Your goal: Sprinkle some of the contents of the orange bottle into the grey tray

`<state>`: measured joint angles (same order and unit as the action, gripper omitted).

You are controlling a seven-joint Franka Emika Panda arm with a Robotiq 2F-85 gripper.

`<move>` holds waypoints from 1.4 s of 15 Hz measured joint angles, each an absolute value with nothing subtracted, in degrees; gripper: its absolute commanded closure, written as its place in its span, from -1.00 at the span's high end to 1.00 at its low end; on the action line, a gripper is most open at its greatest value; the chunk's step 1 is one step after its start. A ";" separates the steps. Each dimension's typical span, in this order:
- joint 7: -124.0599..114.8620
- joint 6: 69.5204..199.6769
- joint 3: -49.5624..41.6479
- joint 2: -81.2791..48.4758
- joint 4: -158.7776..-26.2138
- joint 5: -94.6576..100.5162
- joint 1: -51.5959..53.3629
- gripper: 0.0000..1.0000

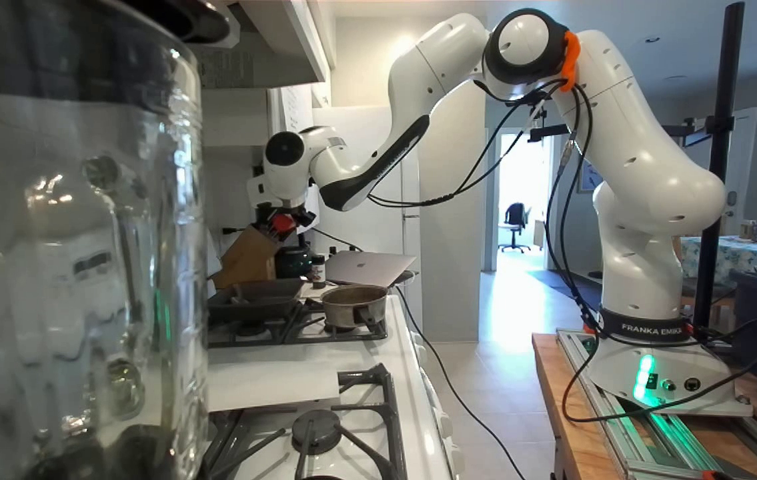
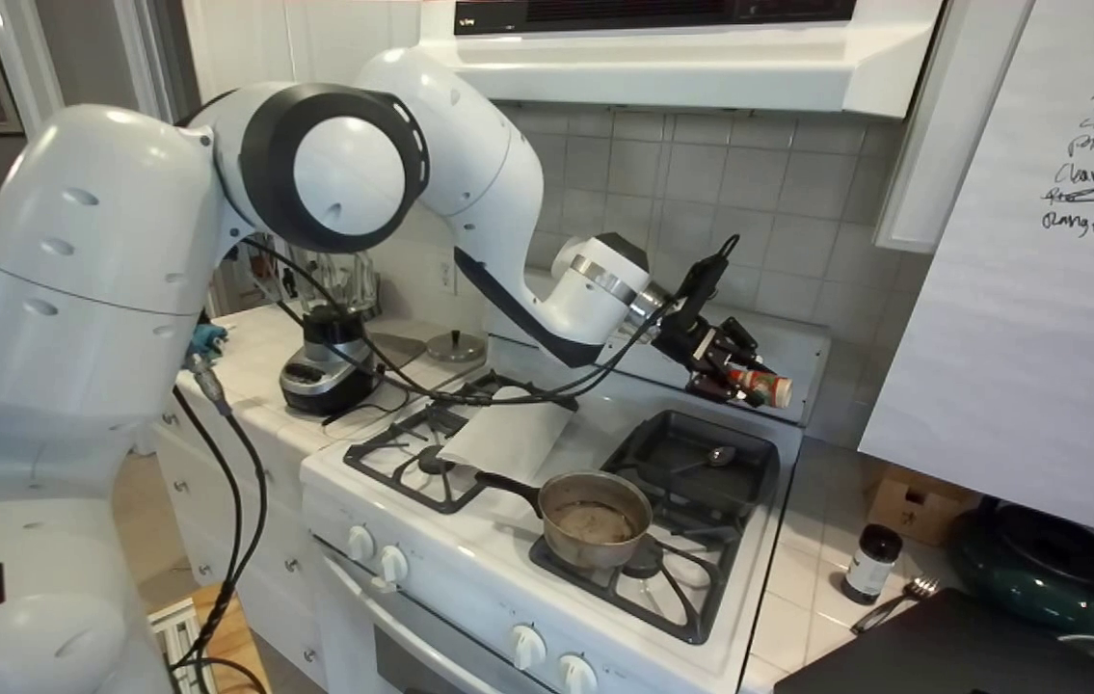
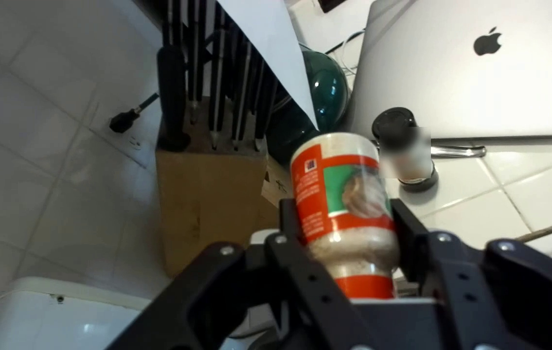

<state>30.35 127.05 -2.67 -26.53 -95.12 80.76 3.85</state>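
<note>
My gripper (image 3: pixel 346 214) is shut on the orange bottle (image 3: pixel 312 209), with a black finger pressed to either side. In the wrist view the bottle's red end faces the palm and its pale end points away. An exterior view shows the bottle (image 2: pixel 776 389) lying nearly level, slightly tilted, its pale end outward. There the gripper (image 2: pixel 739 374) hangs above the back right of the stove, higher than the grey tray (image 2: pixel 701 431). That dark, shallow tray rests on the rear grates with a spoon in it. It also shows side-on in an exterior view, the grey tray (image 1: pixel 258 297).
A saucepan (image 2: pixel 595 520) stands on the front burner beside the tray. The knife block (image 3: pixel 207 194), a dark-capped jar (image 2: pixel 869 564) and a laptop (image 3: pixel 451 73) occupy the counter. A hanging paper sheet (image 2: pixel 1019 318) is close on the right, and the range hood (image 2: pixel 662 77) overhangs.
</note>
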 measured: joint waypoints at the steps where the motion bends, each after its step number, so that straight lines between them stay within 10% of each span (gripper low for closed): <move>1: 30.10 126.98 -2.68 -26.50 -94.76 82.43 3.87 -0.55; 21: 23.32 109.35 -1.88 -30.22 -96.16 114.39 8.10 -0.55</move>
